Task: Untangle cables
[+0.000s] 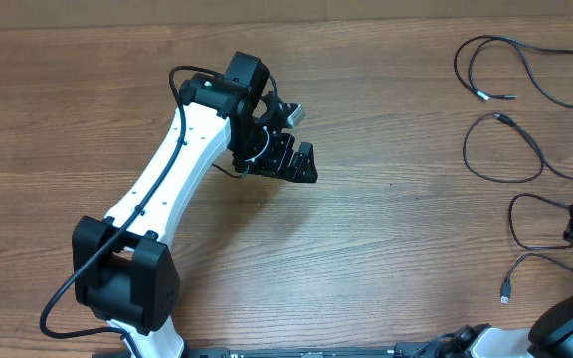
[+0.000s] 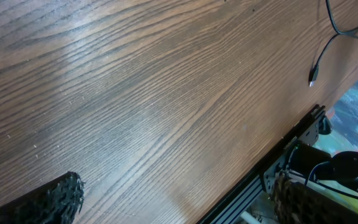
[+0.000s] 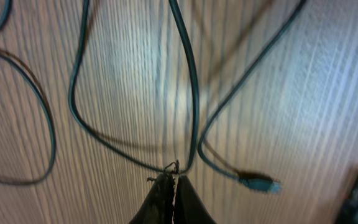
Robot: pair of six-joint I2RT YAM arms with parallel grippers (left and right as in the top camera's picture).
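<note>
The cables (image 1: 530,72) lay in loose loops at the 3 o'clock side of the counter (image 1: 386,249). The right claw (image 3: 171,185) was shut tight, pinching one cable by just its tips. A pull could make it slip out, or drag the loops into a new knot. The left claw (image 1: 296,164), near the middle, was wide open and held nothing.

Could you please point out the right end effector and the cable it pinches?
right end effector (image 3: 171,179): right wrist view, between the closed fingertips.
cable (image 3: 191,93): right wrist view, straight run above the pinch.
</note>
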